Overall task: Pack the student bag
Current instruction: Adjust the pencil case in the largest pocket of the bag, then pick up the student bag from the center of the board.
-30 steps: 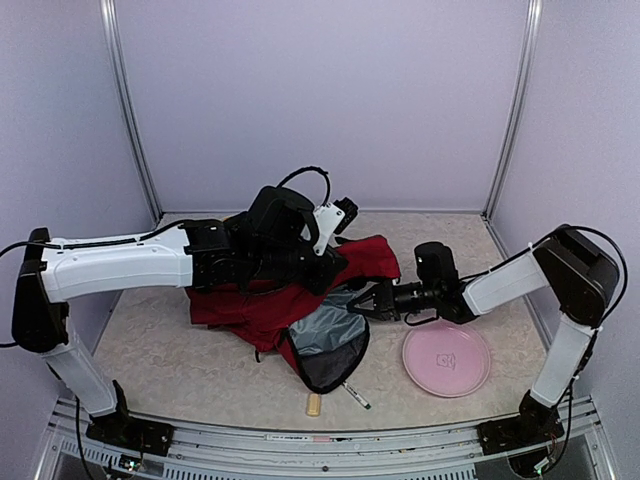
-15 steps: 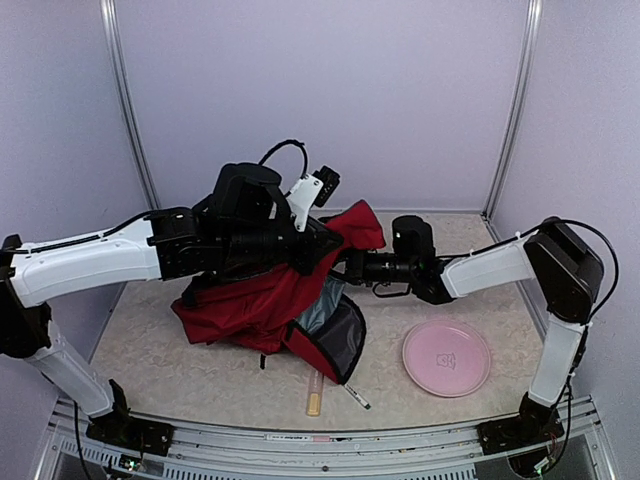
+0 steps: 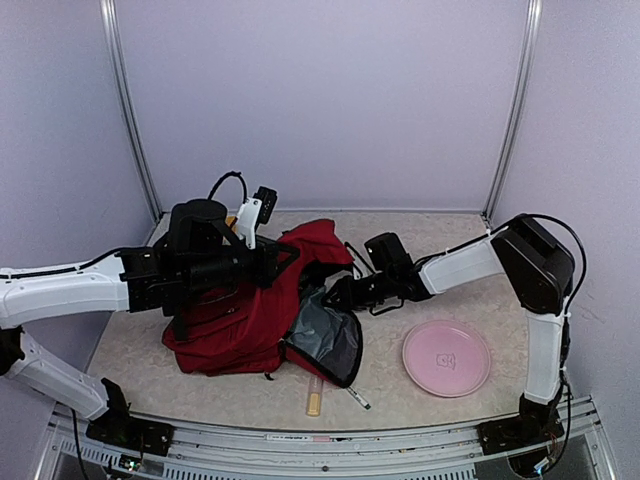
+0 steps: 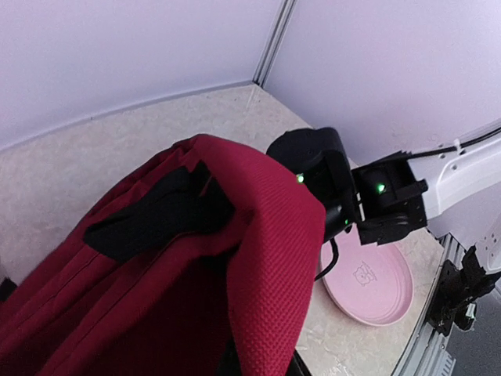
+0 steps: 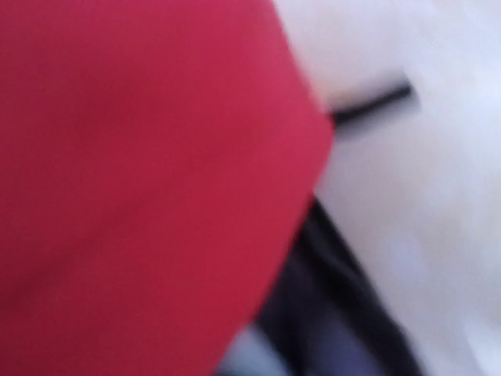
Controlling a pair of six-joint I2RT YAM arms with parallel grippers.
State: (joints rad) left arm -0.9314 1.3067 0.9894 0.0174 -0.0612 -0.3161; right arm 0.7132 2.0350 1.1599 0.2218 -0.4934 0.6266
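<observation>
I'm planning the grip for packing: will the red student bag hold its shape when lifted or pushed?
Probably not. The student bag slumps in soft folds and its open flap lolls onto the table, so it likely flops and bunches. It looks thinly filled, so probably light. Its coarse weave should grip well.

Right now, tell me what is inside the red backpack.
Only grey lining shows at the open flap of the student bag. The rest of its inside is hidden under its own red fabric, so any contents cannot be seen.
</observation>
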